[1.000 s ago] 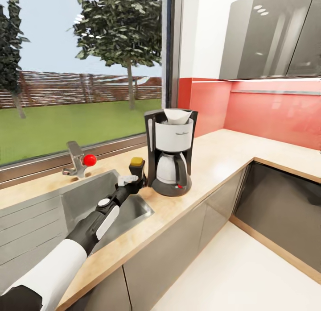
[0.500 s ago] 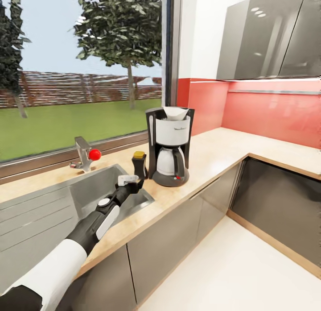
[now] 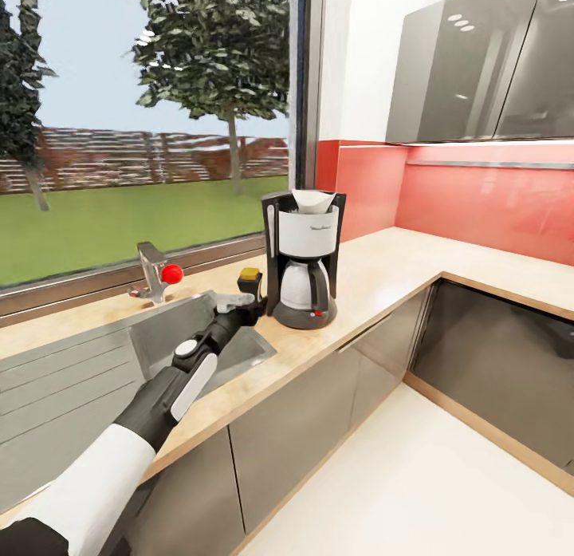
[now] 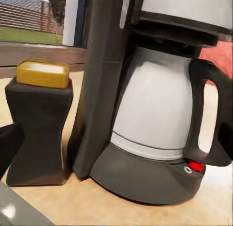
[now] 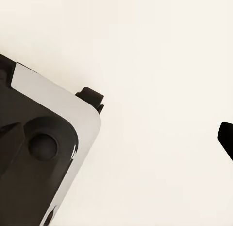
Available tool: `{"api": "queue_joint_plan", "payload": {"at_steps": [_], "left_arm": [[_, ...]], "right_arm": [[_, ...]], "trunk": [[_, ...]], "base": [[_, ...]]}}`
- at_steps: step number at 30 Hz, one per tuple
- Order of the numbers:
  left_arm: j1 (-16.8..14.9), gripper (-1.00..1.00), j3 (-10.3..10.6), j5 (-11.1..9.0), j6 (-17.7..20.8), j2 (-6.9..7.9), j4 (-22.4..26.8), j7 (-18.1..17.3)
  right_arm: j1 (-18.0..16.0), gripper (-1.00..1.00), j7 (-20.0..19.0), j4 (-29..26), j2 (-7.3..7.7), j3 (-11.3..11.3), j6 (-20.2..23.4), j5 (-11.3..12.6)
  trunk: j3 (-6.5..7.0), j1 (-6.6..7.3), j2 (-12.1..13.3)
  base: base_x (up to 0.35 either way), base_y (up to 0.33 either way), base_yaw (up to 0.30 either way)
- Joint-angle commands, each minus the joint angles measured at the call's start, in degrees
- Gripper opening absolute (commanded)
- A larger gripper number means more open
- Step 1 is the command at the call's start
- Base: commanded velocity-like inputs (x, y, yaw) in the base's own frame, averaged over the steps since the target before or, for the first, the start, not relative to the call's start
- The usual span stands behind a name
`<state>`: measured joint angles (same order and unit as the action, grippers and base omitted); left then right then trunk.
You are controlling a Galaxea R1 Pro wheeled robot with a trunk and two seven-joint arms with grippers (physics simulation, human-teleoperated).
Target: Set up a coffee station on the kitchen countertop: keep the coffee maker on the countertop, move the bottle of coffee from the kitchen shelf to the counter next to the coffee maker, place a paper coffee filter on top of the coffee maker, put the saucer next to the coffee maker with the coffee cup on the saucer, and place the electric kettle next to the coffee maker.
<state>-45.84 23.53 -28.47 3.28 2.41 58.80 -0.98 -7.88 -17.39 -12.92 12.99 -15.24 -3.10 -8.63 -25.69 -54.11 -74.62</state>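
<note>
Where light-wood countertop [image 3: 383,289] runs: squat yellow-capped bottle [image 4: 40,124] beside glossy carafe [image 4: 155,109]

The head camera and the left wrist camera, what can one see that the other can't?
The head view alone shows the sink, the tap with its red knob, and the white paper coffee filter on top of the coffee maker. The left wrist view alone gives a close look at the carafe handle. Both show the coffee maker, its red button, the bottle of coffee beside it, and the kitchen countertop.
</note>
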Motion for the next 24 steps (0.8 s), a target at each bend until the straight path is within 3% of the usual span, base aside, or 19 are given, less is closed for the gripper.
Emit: {"api": "queue_joint_plan", "payload": {"at_steps": [1,7,8,11,14,17,24], "left_arm": [[0.0,1.00,0.2,-0.6,0.3,0.05,0.7,-0.5],[0.1,1.00,1.7,-0.9,0.6,0.03,6.1,-3.9],[0.3,1.00,2.2,-1.0,0.8,0.04,8.9,-7.0],[0.3,1.00,2.4,-1.2,1.3,0.04,10.6,-11.4],[0.6,1.00,2.7,-1.6,1.8,0.05,11.9,-18.9],[1.2,1.00,2.8,-1.8,1.9,-0.08,12.4,-22.7],[2.5,1.00,2.9,-1.8,2.0,-0.23,12.6,-25.2]], "right_arm": [[0.0,1.00,-0.2,0.0,0.01,0.2,-0.2,-0.6],[0.0,1.00,-0.2,0.0,0.02,0.2,-0.2,-0.6],[0.0,1.00,-0.2,0.0,0.02,0.2,-0.2,-0.6],[0.0,1.00,-0.2,0.0,0.02,0.2,-0.2,-0.6],[0.0,1.00,-0.1,0.0,0.02,0.2,-0.2,-0.6],[0.0,1.00,-0.1,0.0,0.02,0.2,-0.2,-0.6],[0.0,1.00,0.0,0.0,0.02,0.2,-0.2,-0.6]], "trunk": [[-0.06,0.00,0.0],[-0.06,0.00,0.0],[-0.06,0.00,0.0],[-0.06,0.00,0.0],[-0.06,0.00,0.0],[-0.06,0.00,0.0],[-0.06,0.00,0.0]], "base": [[-0.001,0.000,0.000],[0.000,0.000,0.000],[0.000,0.000,0.000],[0.000,0.000,0.000],[0.000,0.000,0.000],[-0.076,0.000,0.000],[-0.207,0.000,0.000]]}}
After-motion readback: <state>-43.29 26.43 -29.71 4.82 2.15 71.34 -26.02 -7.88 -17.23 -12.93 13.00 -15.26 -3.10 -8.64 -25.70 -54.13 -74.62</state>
